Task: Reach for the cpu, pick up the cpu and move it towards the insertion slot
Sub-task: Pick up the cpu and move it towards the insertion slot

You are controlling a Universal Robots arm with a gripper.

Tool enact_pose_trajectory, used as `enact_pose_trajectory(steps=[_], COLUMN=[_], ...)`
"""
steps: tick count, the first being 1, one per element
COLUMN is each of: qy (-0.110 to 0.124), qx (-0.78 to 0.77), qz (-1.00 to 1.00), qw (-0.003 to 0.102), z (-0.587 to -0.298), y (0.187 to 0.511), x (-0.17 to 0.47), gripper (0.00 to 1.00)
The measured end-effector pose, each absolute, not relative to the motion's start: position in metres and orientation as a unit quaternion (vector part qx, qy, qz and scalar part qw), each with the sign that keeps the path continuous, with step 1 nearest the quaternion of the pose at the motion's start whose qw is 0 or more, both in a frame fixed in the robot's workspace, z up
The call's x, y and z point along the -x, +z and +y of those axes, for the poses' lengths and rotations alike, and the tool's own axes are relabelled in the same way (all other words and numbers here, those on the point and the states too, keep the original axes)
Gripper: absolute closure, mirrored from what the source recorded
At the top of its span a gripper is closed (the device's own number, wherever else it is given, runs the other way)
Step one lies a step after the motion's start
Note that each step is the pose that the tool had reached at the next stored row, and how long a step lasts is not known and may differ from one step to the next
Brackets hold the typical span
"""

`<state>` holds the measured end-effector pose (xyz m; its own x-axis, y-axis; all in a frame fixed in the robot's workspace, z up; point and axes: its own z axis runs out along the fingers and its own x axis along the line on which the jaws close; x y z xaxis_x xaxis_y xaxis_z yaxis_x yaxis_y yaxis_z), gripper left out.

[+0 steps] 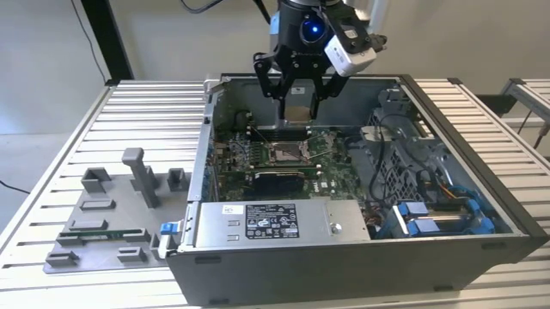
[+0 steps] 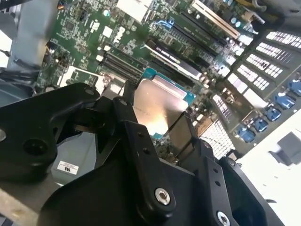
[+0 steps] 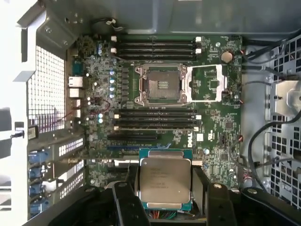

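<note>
Looking across the exterior view, we see a ribbed metal worktop (image 1: 154,103) under a pale wall; an open computer case (image 1: 481,193) sits on it, and a grey tray (image 1: 103,219) with upright blocks lies at the exterior view's left of the case; a second ribbed surface (image 1: 532,90) stands at the far right edge. Inside the case we find the green motherboard (image 3: 221,127), a silver power supply (image 1: 266,222) near the front wall, and blue-clipped drive bays (image 1: 429,219) at the exterior view's right.

We see the end effector (image 1: 297,106) hanging over the case interior, its black fingers (image 3: 124,207) pinching the cpu (image 3: 164,181) by two opposite edges; in the first wrist view the chip is a thin square with a silvery, faintly printed face and a narrow green rim; in the second wrist view (image 2: 157,106) the face looks brushed and reflective.

The cpu is held clear above the board, apart from the insertion slot (image 3: 160,84); the slot lies open, its shiny frame around a tan-grey pin field, with the hinged plate (image 3: 207,84) folded out beside it.
</note>
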<state>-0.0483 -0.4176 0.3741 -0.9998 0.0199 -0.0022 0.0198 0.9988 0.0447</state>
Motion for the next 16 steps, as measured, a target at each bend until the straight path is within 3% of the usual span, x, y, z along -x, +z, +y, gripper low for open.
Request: enact_pose_trajectory(steps=[16], qy=[0.022], qx=[-0.010], qz=[1.000], qw=[0.004], z=[-0.356], y=[0.370], x=[0.048], gripper=[1.00])
